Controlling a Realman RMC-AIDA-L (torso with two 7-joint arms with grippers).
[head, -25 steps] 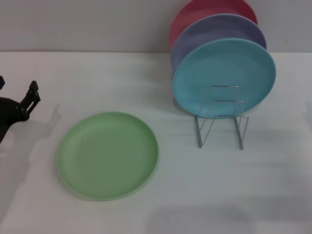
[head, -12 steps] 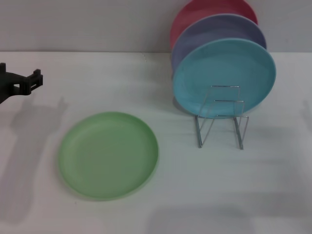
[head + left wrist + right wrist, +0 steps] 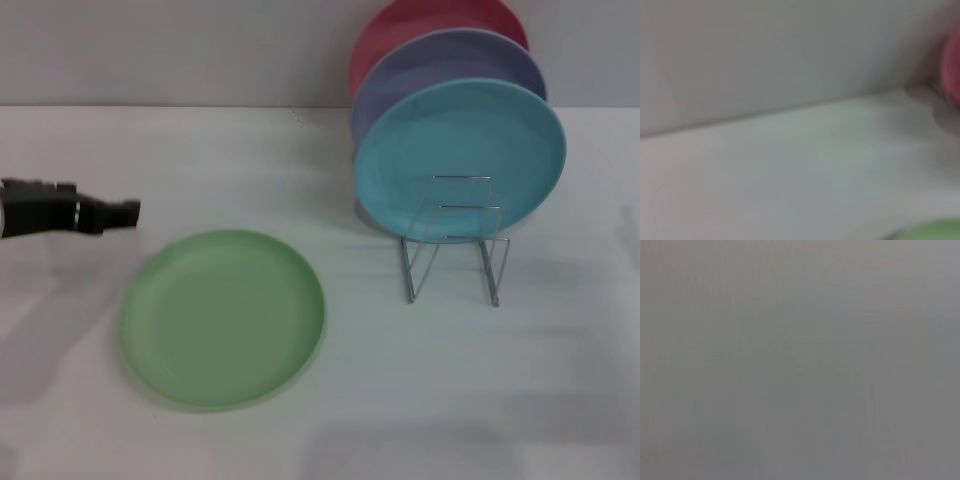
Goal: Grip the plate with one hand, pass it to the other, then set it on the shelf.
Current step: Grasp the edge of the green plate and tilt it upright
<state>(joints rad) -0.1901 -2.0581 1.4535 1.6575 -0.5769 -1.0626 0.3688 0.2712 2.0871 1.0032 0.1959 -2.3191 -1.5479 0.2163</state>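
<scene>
Beside the plate (image 3: pixel 222 318) hovers the left tool (image 3: pixel 125 212).

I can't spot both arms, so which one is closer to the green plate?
The left. The left gripper hangs just beyond the green plate, at its far left edge, not touching. The right arm is outside every view.

The left end effector (image 3: pixel 125 212) has swung inward from the worktop's far left, now pointing level, just beyond the green plate's (image 3: pixel 222 318) rim.
</scene>
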